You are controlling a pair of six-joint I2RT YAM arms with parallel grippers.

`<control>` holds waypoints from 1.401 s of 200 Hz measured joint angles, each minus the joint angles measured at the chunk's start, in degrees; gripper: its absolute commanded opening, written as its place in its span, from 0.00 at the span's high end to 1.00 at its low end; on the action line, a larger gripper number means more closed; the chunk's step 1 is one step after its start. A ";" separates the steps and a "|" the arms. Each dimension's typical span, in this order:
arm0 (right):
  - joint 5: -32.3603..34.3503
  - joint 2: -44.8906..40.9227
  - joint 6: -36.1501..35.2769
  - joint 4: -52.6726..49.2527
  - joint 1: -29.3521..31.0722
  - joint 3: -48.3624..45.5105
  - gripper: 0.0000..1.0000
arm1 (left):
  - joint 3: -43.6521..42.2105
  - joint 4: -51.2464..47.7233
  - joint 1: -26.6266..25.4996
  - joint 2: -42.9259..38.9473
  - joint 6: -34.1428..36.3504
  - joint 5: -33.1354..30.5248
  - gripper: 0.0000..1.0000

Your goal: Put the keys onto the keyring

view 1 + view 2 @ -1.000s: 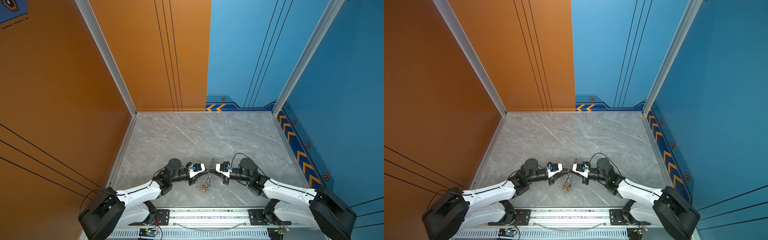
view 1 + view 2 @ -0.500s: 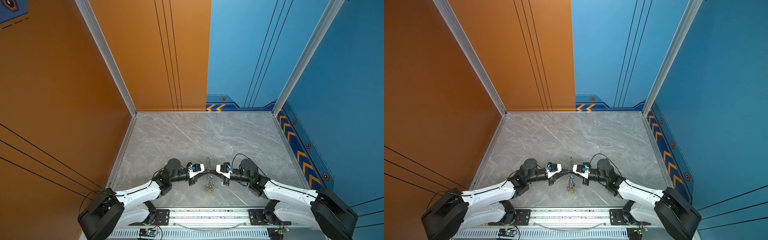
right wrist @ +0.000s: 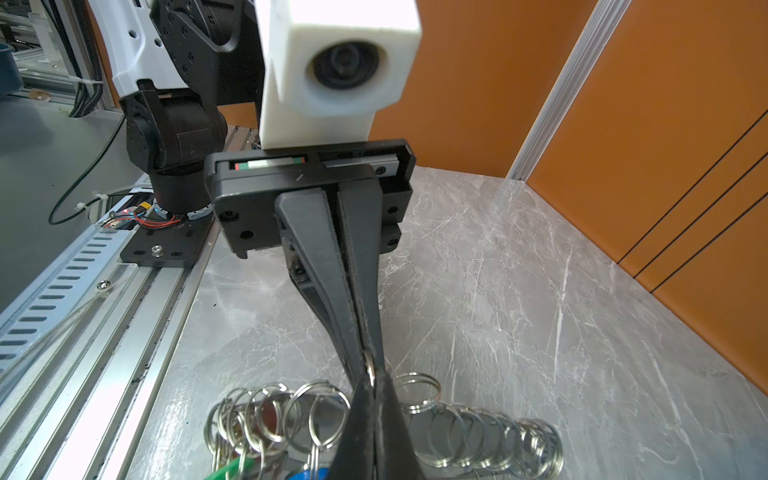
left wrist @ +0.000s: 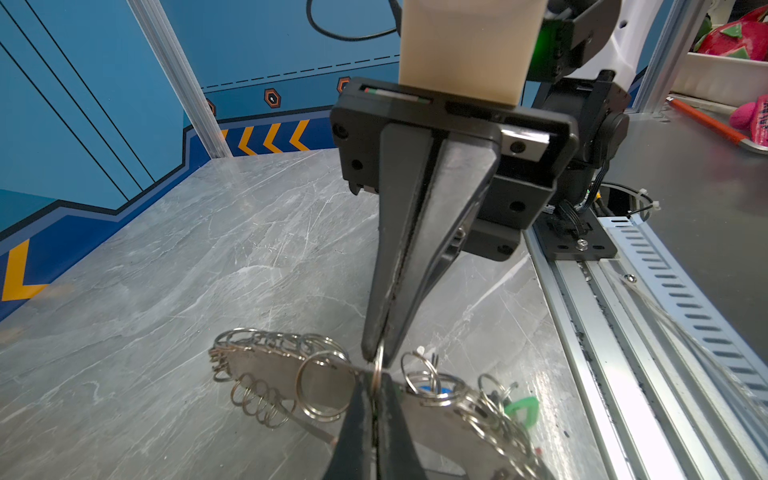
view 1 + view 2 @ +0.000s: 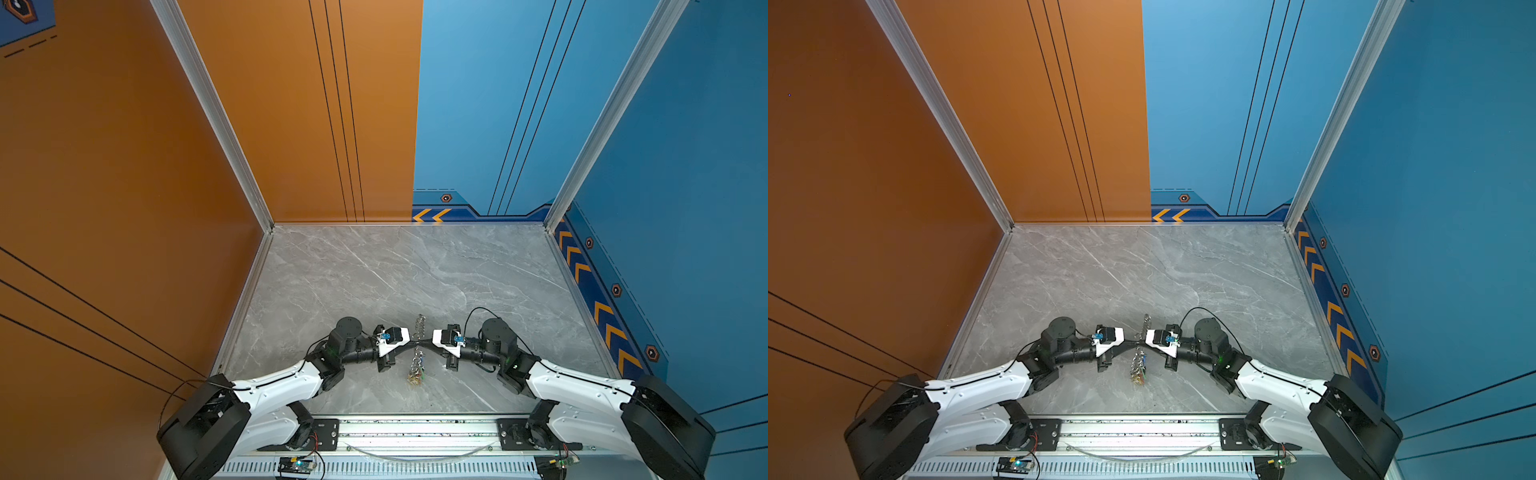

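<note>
In both top views the keyring (image 5: 420, 328) (image 5: 1146, 326) hangs edge-on like a chain above the table's front middle. My left gripper (image 5: 414, 343) (image 5: 1135, 342) and right gripper (image 5: 422, 343) (image 5: 1144, 342) meet tip to tip on it. In the left wrist view the left gripper (image 4: 376, 377) and right gripper (image 4: 376, 358) are both shut on one small silver ring at the flat oval keyring's (image 4: 266, 368) edge. The right wrist view shows the same pinch, right gripper (image 3: 371, 381) against left gripper (image 3: 365, 354). Keys with green (image 4: 521, 407) (image 3: 237, 467) and blue (image 4: 433, 390) tags dangle from rings at the near end (image 5: 415, 376).
The grey marble table (image 5: 374, 282) stretches back to orange and blue walls. An aluminium rail (image 5: 415, 428) with both arm bases runs along the front edge, just in front of the hanging keys.
The left gripper has closed onto the small ring that the right gripper holds. The keyring has swung from a slant to stand edge-on between the two tips.
</note>
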 measured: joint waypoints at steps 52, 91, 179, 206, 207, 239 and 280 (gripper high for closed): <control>4.37 -4.83 -7.08 -14.16 1.27 3.23 0.87 | 0.00 -1.92 -0.37 0.20 1.73 -1.60 1.00; 6.40 -5.86 -11.45 -25.38 1.68 6.58 0.84 | 0.02 -4.87 -1.27 0.72 4.24 -4.55 1.00; 10.82 -2.91 -12.46 -30.56 4.81 8.79 0.82 | 0.57 -6.91 -2.38 1.77 5.84 -5.57 1.00; 11.91 -1.73 -12.39 -30.14 5.29 9.16 0.83 | 0.57 -7.39 -2.38 1.81 6.03 -5.62 1.00; 11.91 -1.70 -12.37 -30.12 5.31 9.16 0.82 | 0.57 -7.41 -2.38 1.81 6.03 -5.62 1.00; 12.66 -1.49 -12.26 -29.66 5.44 9.29 0.83 | 0.72 -7.37 -2.49 1.95 6.08 -5.60 1.00; 12.70 -0.81 -11.78 -28.85 5.44 10.10 0.84 | 0.90 -7.32 -2.67 2.54 6.43 -5.57 1.00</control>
